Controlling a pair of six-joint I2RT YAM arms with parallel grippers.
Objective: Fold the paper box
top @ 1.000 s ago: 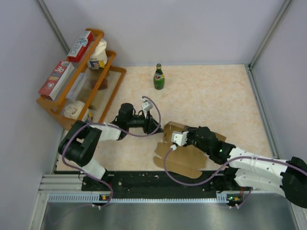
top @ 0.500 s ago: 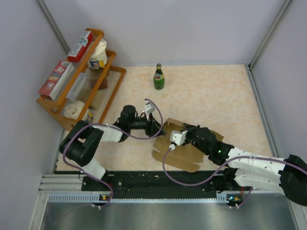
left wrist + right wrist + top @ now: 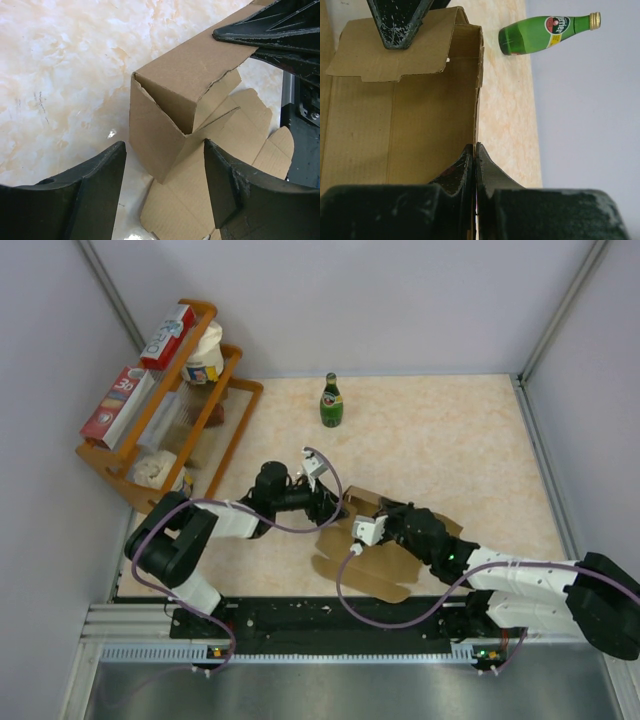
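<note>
The paper box point(image 3: 372, 558) is lying around the middle of the counter point(image 3: 450, 440), toward its near edge, between the two arms. The work is sitting in the wall-raising step: one corner is already standing, while the rest of the sheet is lying flat.

The right pincer point(image 3: 362, 528) is pinching the top edge of one upright wall, its fingers pressed together on the cardboard, and so is holding that wall up. The left pincer point(image 3: 164, 150) is hanging spread in front of the standing corner, one finger to each side, and does not seem to be touching the cardboard.

The next move is probably calling for the left pincer to push or take the adjoining panel so that the loose notched flap is tucking inside, with the right pincer bracing the wall against collapse.

The box is showing plain brown, unprinted board. The raised corner is gaping slightly at its seam, one flap is leaning inward, and rounded flaps are spreading flat on the near side.
</note>
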